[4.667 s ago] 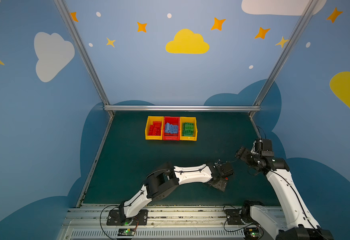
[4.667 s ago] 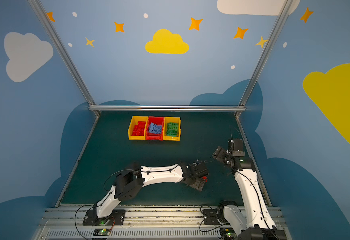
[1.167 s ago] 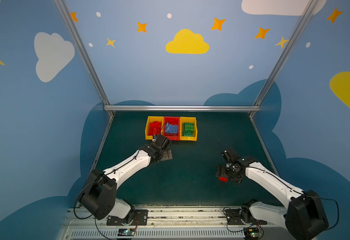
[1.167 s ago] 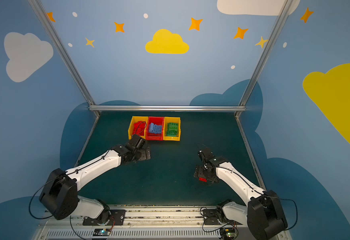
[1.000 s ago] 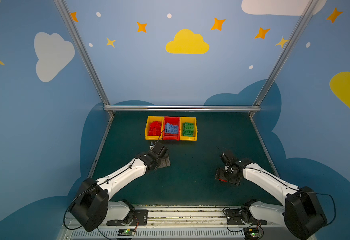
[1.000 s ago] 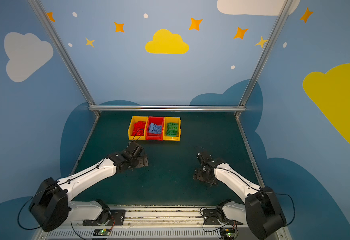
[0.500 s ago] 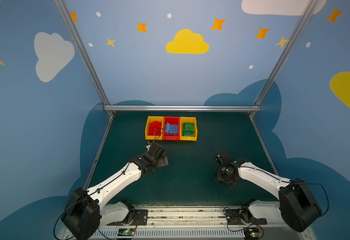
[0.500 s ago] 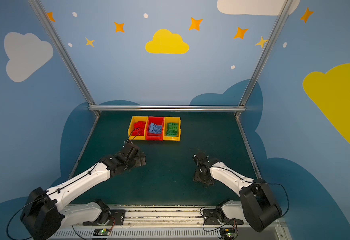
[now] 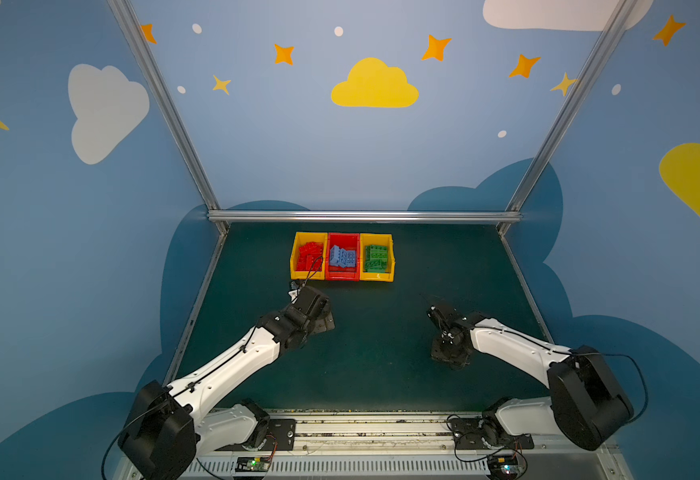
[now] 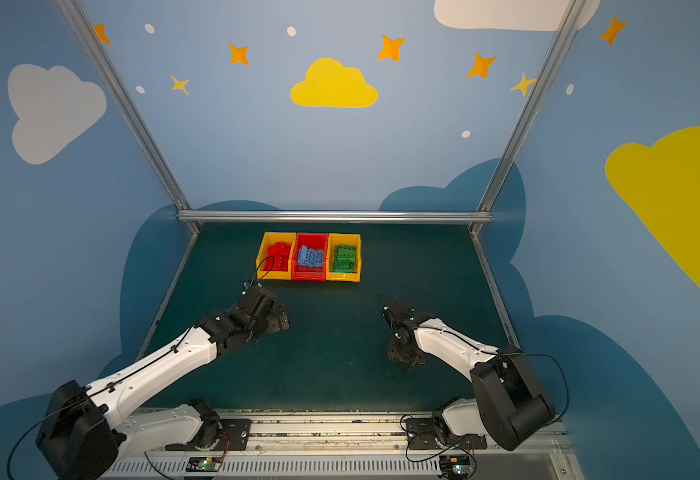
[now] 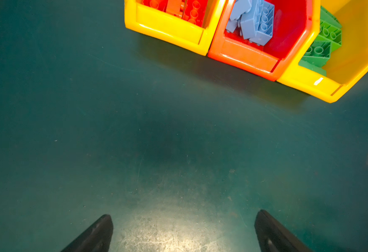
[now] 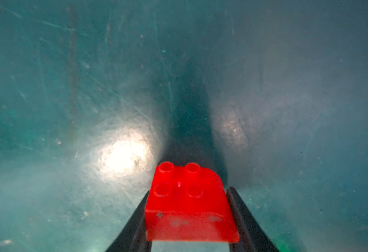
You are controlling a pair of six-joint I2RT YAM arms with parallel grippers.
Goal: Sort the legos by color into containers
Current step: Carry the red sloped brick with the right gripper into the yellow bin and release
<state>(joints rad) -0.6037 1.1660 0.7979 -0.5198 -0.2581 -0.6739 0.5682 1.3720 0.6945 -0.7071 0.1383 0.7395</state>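
Gripping a red brick point(image 12: 187, 203), well apart from the bins point(image 9: 342, 277).
The right fingers point(image 12: 132, 227) clamp its sides on the tabletop point(image 12: 69, 87); the left fingers point(image 11: 100, 231) gape empty near the bins.

Your left gripper point(image 11: 184, 216), jaws spread wide, hangs over the green mat point(image 11: 135, 131) near three joined bins point(image 11: 244, 55) separately holding red bricks point(image 11: 191, 11), light blue bricks point(image 11: 255, 24) and green bricks point(image 11: 318, 50).

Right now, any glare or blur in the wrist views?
Right wrist view: hazy, soft focus, glare patch on the mat beside the red lego, dark shadow ahead of it. Left wrist view: containers sharp, milder glare by the left gripper.
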